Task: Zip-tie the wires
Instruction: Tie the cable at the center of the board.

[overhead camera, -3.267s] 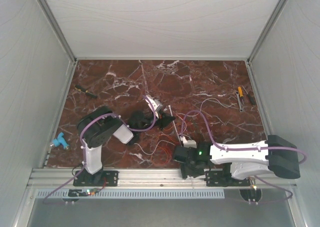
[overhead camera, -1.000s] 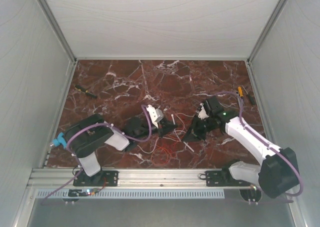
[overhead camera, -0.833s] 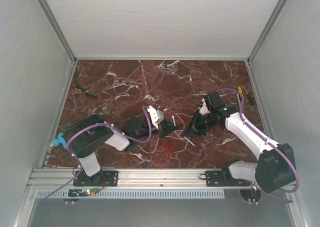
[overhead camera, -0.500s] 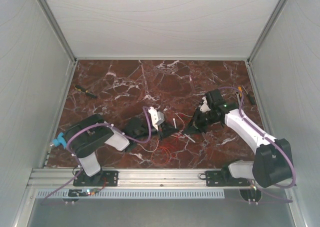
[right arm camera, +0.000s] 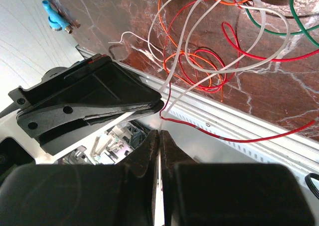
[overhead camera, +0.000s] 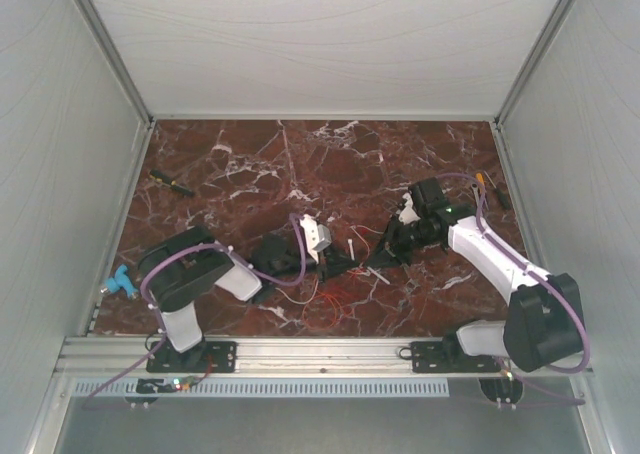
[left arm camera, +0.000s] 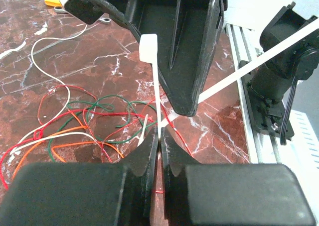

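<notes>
My left fingers [left arm camera: 144,154] and right fingers [right arm camera: 145,154] pinch the stiff pale plastic zip tie [left arm camera: 149,49], probably to loop it round the thin red and white wires [left arm camera: 89,121] below.

You're looking at a glossy red-brown marble tabletop [overhead camera: 250,164], smooth plastic-sheathed wires [left arm camera: 94,111], a pale plastic zip tie [left arm camera: 156,94], matt black plastic on the left gripper [left arm camera: 159,132] and a ribbed bare-metal rail [overhead camera: 300,352].

wires [left arm camera: 75,129]: thin red, orange, white, green strands; loose tangled loops; lower left of left wrist view | zip tie [left arm camera: 149,49]: pale stiff strip; upright, square head on top; frame centre
</notes>
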`<control>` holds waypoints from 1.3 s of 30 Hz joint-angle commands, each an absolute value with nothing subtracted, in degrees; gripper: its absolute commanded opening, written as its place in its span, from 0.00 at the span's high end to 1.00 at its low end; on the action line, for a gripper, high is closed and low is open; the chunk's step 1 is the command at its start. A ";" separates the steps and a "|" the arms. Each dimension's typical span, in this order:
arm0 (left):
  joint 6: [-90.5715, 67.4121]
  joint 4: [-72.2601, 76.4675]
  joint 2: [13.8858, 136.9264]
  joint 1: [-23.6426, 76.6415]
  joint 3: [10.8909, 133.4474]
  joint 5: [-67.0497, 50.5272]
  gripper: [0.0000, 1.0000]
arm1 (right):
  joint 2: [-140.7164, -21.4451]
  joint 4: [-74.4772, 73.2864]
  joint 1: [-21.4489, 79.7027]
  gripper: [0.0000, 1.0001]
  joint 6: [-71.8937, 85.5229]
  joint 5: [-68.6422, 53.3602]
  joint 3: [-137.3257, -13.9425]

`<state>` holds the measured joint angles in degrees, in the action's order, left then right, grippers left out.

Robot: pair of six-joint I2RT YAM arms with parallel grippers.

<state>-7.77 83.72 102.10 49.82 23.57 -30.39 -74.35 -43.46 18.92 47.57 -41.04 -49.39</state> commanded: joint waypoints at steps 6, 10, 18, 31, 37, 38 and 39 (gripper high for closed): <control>-8.26 89.01 103.65 50.21 26.67 -32.50 0.99 | -75.30 -41.66 18.55 1.00 47.99 -42.78 -50.63; -8.58 88.74 104.12 50.28 26.96 -32.79 0.98 | -75.49 -41.49 18.55 1.00 47.99 -42.79 -50.62; -8.24 88.02 104.24 50.28 26.89 -33.51 0.95 | -75.77 -41.45 18.55 1.00 47.99 -42.55 -50.92; -8.57 87.95 103.56 50.23 26.38 -34.64 0.93 | -76.33 -41.92 17.70 1.00 47.12 -42.57 -51.26; -8.73 87.96 103.69 50.24 26.77 -34.61 0.91 | -76.18 -41.63 17.63 1.00 47.52 -42.86 -51.16; -8.85 87.93 103.83 50.27 26.89 -34.65 0.90 | -76.06 -41.51 17.65 1.00 47.59 -42.99 -51.12; -8.94 87.94 104.00 50.31 27.12 -34.62 0.90 | -75.99 -41.49 17.66 1.00 47.70 -43.11 -51.04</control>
<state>-9.21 84.01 103.59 49.82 25.21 -32.64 -75.96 -42.81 17.96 47.66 -41.43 -49.69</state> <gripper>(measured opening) 0.094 0.007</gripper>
